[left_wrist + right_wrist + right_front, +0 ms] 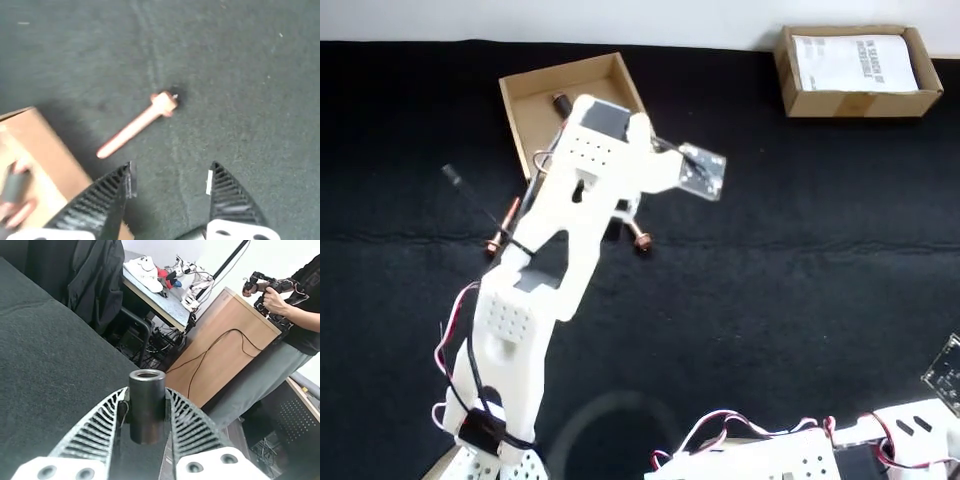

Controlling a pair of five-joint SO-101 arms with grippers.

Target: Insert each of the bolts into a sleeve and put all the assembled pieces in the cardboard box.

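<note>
Two pieces [15,194] in box [50,146]. Left gripper [171,169] fingers wide, bolt [135,126] just ahead of tips. Right gripper [146,392] clamps sleeve [146,412] upright. Second bolt [504,228] loose; about half of task left

The high camera hangs well above the table [770,300] and looks down from the near side, with the far edge at the top. The left wrist camera sits close over the cloth, facing down past the spread left gripper [171,170]. It shares a box [565,68] corner and a bolt [135,125] with the high view. The right wrist camera, low at the near right, faces nearly level past the right gripper [146,392], clamped on a sleeve [146,412], into the room.
</note>
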